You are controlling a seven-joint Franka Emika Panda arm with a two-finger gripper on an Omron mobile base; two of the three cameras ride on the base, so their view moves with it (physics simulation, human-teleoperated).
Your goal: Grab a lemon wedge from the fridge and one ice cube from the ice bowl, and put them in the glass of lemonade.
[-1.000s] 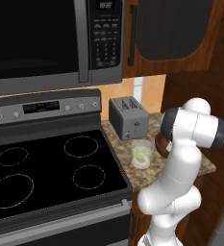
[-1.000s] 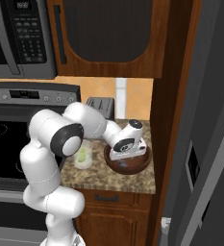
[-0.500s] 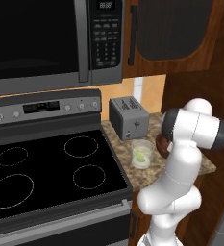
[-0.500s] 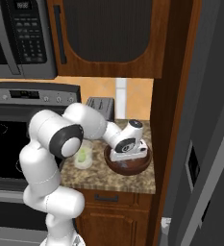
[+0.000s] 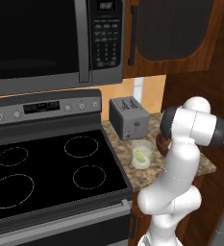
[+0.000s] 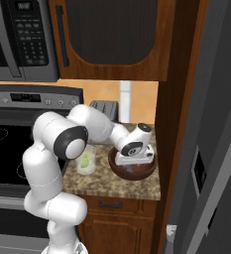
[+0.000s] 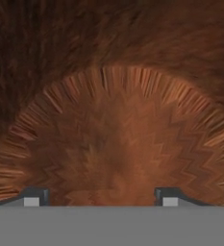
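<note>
- Your tool (image 6: 135,159) is down inside the ice bowl (image 6: 147,172), which sits near the counter's (image 6: 112,186) right edge, close beside the wooden cabinet side.
- In the hand view the two fingertips (image 7: 34,197) stand wide apart at the bottom, so the tool is released, with nothing between the jaws.
- The same view looks straight onto the reddish-brown inner wall of the ice bowl (image 7: 118,139). You cannot pick out an ice cube there; the wood grain hides whatever lies in it.
- The glass of lemonade (image 5: 142,153) stands toward the counter's front, just left of the bowl and in front of the grey toaster (image 5: 129,117). A pale yellow-green bit shows in it, which looks like the lemon wedge (image 5: 141,154), so judge that half of the task as done.
- The fridge (image 6: 211,149) rises past the cabinet side on the right, and one of its doors stands open.
- The step in hand, as you should read it, is fetching the ice cube: the tool is low in the bowl, ready to close.
- Your next move calls for bringing the open jaws around one cube and closing them gently. Ice is small and likely slippery, so check the grasp before you lift.
- After that you need a straight rise clear of the bowl's rim, then a short carry left to the glass.
- Mind the glass on that carry: it is near the arm's forearm (image 6: 99,130) and a nudge could tip it or spill the drink.
</note>
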